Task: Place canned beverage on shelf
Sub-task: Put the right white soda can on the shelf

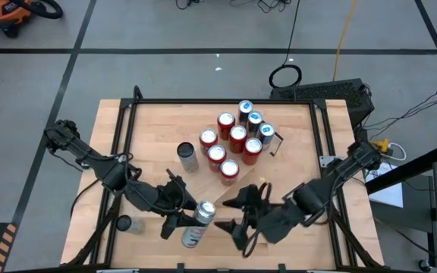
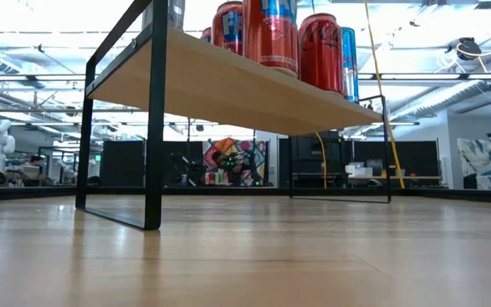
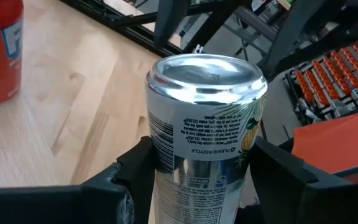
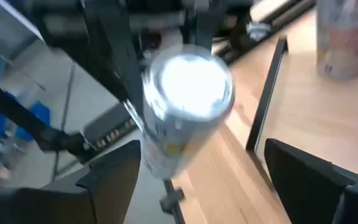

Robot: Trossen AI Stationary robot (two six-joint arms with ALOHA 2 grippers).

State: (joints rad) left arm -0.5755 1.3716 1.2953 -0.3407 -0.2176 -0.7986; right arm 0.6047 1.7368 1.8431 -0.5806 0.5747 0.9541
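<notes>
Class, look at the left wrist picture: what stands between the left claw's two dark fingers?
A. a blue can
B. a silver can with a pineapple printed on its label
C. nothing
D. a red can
B: the silver can with a pineapple on its label stands between the left claw fingers.

You've got one shelf (image 1: 158,129), six red cans (image 1: 238,134) clustered on it, three blue cans (image 1: 255,120) at the cluster's far side, one grey can (image 1: 187,157) alone beside them, one silver can (image 1: 199,220) near its front edge, one small dark round thing (image 1: 124,224) by its left end.
</notes>
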